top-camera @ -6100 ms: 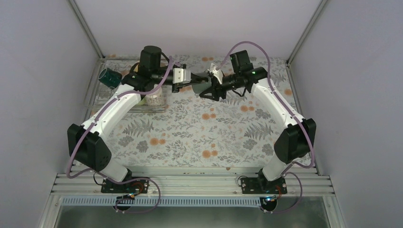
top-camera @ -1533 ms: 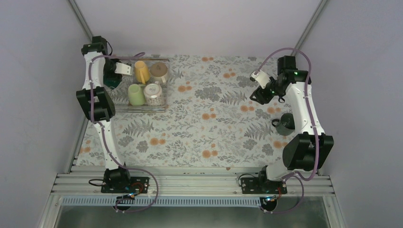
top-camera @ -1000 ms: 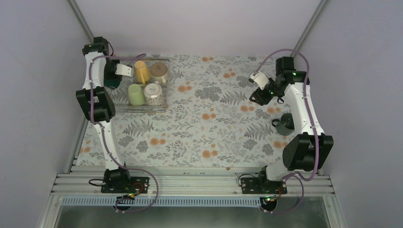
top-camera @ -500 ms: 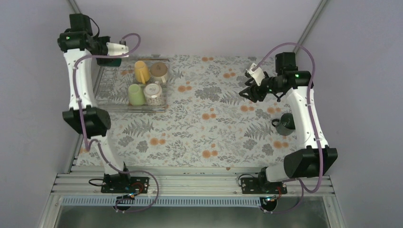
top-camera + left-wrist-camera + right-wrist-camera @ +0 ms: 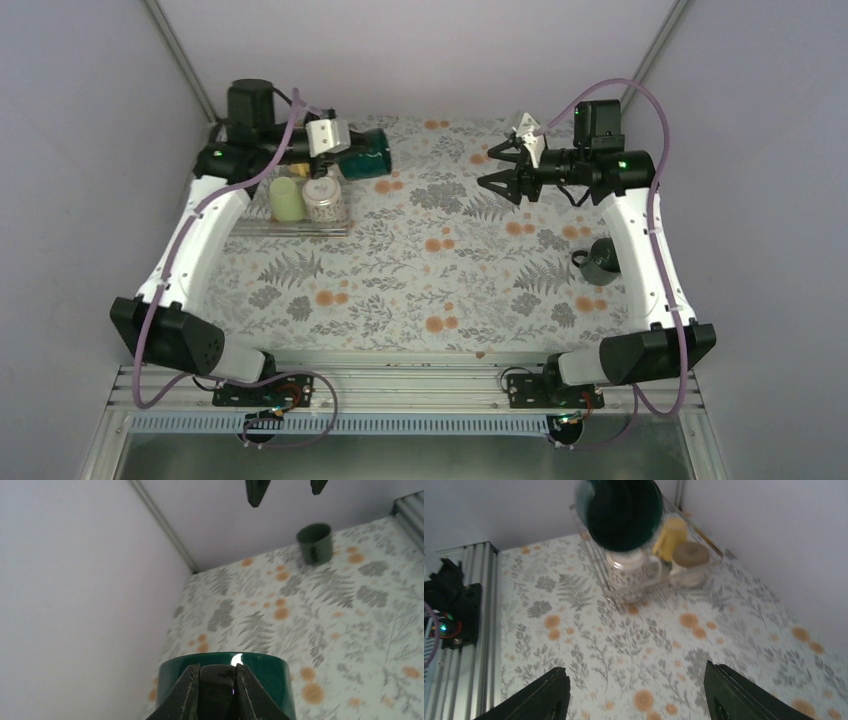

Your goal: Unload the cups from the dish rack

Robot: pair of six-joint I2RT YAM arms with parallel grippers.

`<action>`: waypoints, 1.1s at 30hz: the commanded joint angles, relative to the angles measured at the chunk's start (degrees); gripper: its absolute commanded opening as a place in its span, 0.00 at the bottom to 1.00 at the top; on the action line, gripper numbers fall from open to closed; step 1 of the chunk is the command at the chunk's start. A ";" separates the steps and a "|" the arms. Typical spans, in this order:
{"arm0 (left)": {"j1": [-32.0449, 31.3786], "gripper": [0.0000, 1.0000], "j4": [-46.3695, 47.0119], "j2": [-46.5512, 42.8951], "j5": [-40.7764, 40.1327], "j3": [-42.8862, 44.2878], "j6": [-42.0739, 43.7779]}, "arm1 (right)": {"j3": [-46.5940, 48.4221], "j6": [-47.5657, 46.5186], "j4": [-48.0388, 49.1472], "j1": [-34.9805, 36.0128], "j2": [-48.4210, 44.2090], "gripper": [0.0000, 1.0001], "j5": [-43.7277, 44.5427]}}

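Well, the dish rack (image 5: 295, 228) at the far left of the flowered bench (image 5: 400, 290) holds a pale green mug (image 5: 287, 199), a patterned mug (image 5: 323, 201), a yellow mug (image 5: 670, 536) and a cream mug (image 5: 689, 557). Pale lilac walls (image 5: 400, 50) close in the bench. The left claw (image 5: 347, 148) is clenched on a glossy teal mug (image 5: 368, 156), held in the air by the rack's right end. The right claw (image 5: 497, 172) hangs released. A dark green mug (image 5: 603, 260) stands far right.

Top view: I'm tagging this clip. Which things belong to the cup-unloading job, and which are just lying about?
Job: dish rack, teal mug, pale green mug, patterned mug, yellow mug, cream mug, dark green mug.
Lying about: flowered table cover, metal base rail.
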 commanded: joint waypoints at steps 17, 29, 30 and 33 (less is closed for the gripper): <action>-14.58 0.02 24.94 8.81 9.51 3.01 -16.04 | -3.24 6.43 11.53 12.98 2.14 0.70 -2.30; -17.91 0.03 23.16 12.47 10.35 7.30 -15.26 | -0.64 6.92 11.14 15.86 6.94 0.47 2.95; -17.94 0.02 22.58 12.60 10.38 7.55 -14.69 | -0.71 6.97 11.20 15.91 6.84 0.39 3.51; -17.95 0.02 20.58 12.51 9.67 7.58 -12.64 | -1.32 7.10 11.48 15.96 5.67 0.22 5.70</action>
